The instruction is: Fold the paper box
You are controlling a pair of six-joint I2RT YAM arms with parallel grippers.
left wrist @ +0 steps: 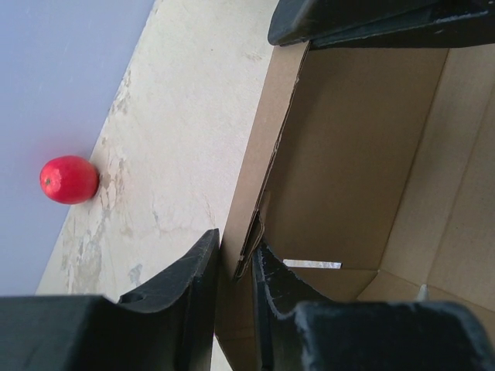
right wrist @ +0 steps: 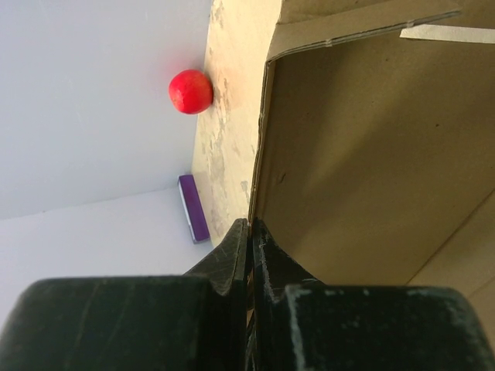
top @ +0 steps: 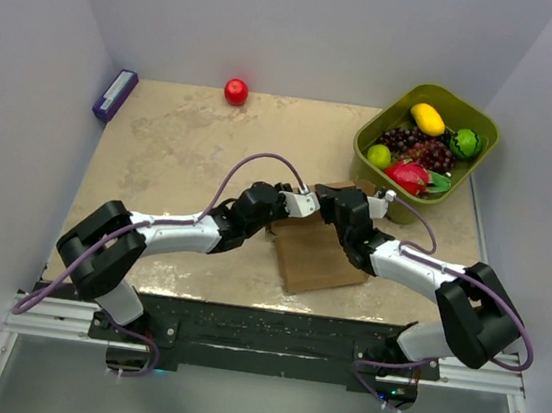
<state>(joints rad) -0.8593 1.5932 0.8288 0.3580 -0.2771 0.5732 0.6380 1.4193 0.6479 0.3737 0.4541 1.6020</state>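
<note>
The paper box [top: 312,256] sat at the centre of the top view with its walls partly raised, just below and left of the green fruit bin [top: 440,89]. Low in the left wrist view, the left gripper [left wrist: 237,267] had its fingers narrow on the doubled edge of one upright wall. The right gripper [right wrist: 249,239] was pinched tight on a single thin wall edge. The cardboard looked light, thin and springy, likely to crease or buckle if squeezed mid-panel. The best holds seemed to be wall edges close to the scored folds, where the flaps should hinge cleanly.
</note>
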